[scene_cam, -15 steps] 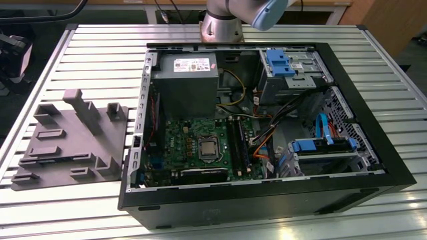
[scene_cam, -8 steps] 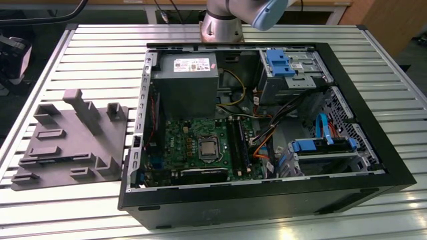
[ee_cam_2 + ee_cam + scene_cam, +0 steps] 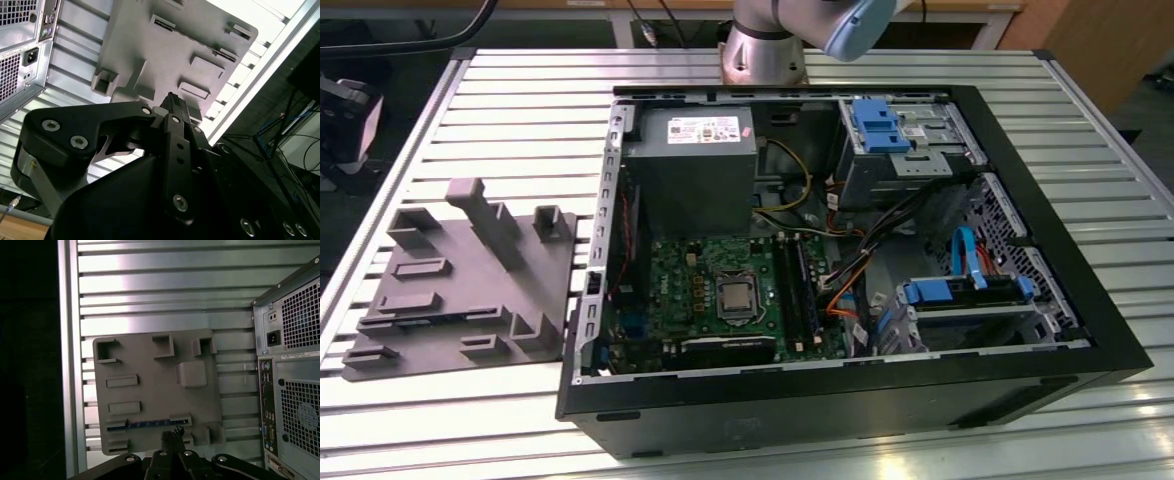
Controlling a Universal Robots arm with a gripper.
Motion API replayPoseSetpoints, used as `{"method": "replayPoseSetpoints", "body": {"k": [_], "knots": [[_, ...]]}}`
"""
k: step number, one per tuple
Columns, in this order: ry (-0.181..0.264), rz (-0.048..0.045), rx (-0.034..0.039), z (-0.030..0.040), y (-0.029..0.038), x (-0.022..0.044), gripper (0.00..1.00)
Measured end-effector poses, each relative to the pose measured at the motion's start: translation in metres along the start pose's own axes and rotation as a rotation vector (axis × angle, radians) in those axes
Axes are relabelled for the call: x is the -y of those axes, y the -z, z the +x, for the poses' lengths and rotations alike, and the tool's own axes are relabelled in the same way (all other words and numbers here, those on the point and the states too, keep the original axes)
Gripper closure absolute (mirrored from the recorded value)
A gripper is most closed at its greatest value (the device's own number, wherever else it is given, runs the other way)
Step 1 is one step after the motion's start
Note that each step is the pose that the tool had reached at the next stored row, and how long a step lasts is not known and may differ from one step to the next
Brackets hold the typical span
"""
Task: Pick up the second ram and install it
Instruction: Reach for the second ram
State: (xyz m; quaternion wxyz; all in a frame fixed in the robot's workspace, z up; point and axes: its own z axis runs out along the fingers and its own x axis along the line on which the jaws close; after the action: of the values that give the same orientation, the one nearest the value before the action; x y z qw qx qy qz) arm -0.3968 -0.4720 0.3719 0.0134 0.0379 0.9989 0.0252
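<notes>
- The hand [image 3: 172,432] is clenched, its two fingertips pressed together with nothing between them; the second wrist view shows it [image 3: 172,100] side-on as one dark stack.
- Just past the fingertips in the first wrist view lies the ram stick [image 3: 145,424], a thin blue strip seated in a long slot of the grey holder [image 3: 150,365]; the hand is well above it, not touching it.
- In the second wrist view, the holder [image 3: 165,45] lies beyond the hand.
- Under the holder is the ribbed metal bench [image 3: 165,290].
- Off to one side of the hand stands the computer case [image 3: 295,365], its rear panel carrying a power socket [image 3: 273,337] and a label strip too small to read.
- The exterior view shows the case [image 3: 1067,330] open, with the motherboard [image 3: 707,290] and a white-labelled power supply [image 3: 687,165] inside, print unreadable, and the holder [image 3: 454,290] at the exterior view's left.
</notes>
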Motion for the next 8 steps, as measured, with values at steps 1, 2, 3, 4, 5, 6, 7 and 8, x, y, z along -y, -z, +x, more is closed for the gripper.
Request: {"method": "replayPoseSetpoints", "body": {"k": [1,2,3,4,5,6,7,8], "knots": [[0.0,0.0,0.0,0.0,-0.0002,0.0004,0.89],[0.0,0.0,0.0,0.0,-0.0003,0.0007,0.89],[0.0,0.0,0.0,-0.0001,-0.0004,0.0011,0.89],[0.0,0.0,0.0,-0.0001,-0.0006,0.0015,0.89],[0.0,-0.0001,0.0001,-0.0001,-0.0008,0.0018,0.89],[0.0,0.0,0.0,-0.0001,-0.0009,0.0021,0.89],[0.0,0.0,0.0,-0.0001,-0.001,0.0024,0.89],[0.0,0.0,0.0,-0.0002,-0.0011,0.0027,0.89]]}}
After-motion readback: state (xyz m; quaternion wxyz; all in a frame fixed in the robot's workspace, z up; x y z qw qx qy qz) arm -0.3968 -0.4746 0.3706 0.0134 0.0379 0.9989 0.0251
